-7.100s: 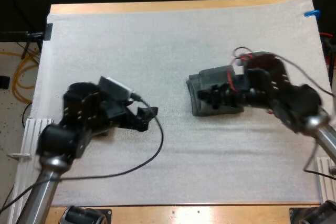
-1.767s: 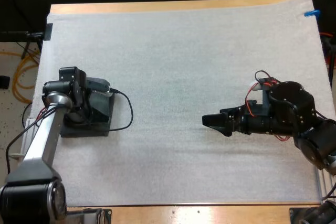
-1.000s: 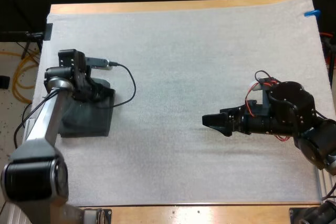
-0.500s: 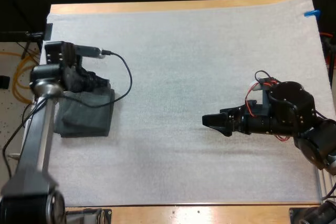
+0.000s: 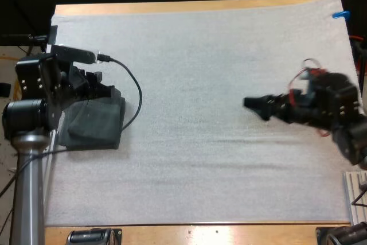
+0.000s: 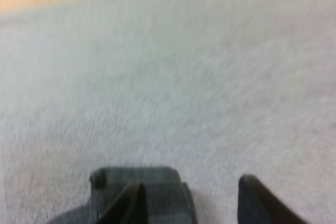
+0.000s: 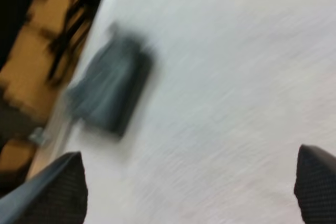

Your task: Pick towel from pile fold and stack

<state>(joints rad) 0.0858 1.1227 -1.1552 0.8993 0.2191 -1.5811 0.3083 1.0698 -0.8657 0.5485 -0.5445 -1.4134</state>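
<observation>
A folded dark grey-green towel [image 5: 94, 124] lies flat at the mat's left edge. My left gripper [image 5: 105, 90] hovers high over the towel's far edge, open, with nothing between its fingers. In the left wrist view, the left gripper [image 6: 192, 183] has its two fingers apart above the towel [image 6: 144, 179]. My right gripper [image 5: 256, 104] hangs over the bare mat at the right, far from the towel. In the right wrist view, the right gripper [image 7: 190, 153] is wide open and empty, with the towel [image 7: 107, 95] far ahead of it.
The white mat [image 5: 195, 73] covers the table, and wooden edges show at the far and near sides. A black cable [image 5: 133, 93] loops from my left arm over the mat beside the towel. Yellow cables lie on the floor past the left edge.
My left arm has lifted off the folded towel and drawn back to the left, leaving it flat. My right arm has pulled back to the right.
</observation>
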